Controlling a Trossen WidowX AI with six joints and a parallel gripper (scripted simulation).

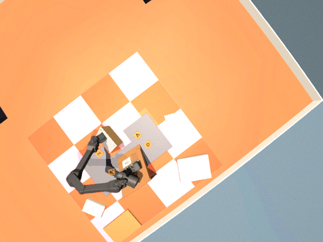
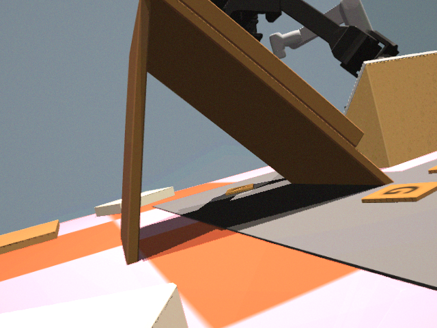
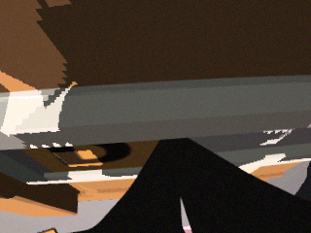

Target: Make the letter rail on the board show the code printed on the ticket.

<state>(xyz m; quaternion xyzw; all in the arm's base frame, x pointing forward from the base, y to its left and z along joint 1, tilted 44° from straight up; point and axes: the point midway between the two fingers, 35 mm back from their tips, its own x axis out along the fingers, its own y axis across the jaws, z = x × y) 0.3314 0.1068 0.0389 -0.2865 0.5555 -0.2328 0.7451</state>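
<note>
The brown board [image 1: 144,173] [image 2: 229,91] [image 3: 204,44] slants on a rear leg. The grey rail [image 3: 194,104] crosses the wrist view. A dark-lettered tile [image 3: 87,156] shows in it at left, partly hidden. My gripper [image 3: 171,145] is shut and empty, its black fingers overlapping the rail in view; contact cannot be told. A small printed card [image 1: 126,162] is on the board, too small to read. A V-like tile [image 1: 137,134], a G tile [image 1: 148,144] [image 2: 399,192], a Z- or N-like tile [image 1: 98,153] and an A-like tile [image 1: 111,172] lie off the board.
A grey mat [image 1: 160,143] [image 2: 317,225] lies under the loose tiles. A white-faced wedge [image 1: 112,145] [image 2: 405,109] stands by the arm [image 1: 99,187]. A large white block [image 1: 194,168], a small white block [image 1: 93,207] and an orange block [image 1: 122,225] lie outside the mat.
</note>
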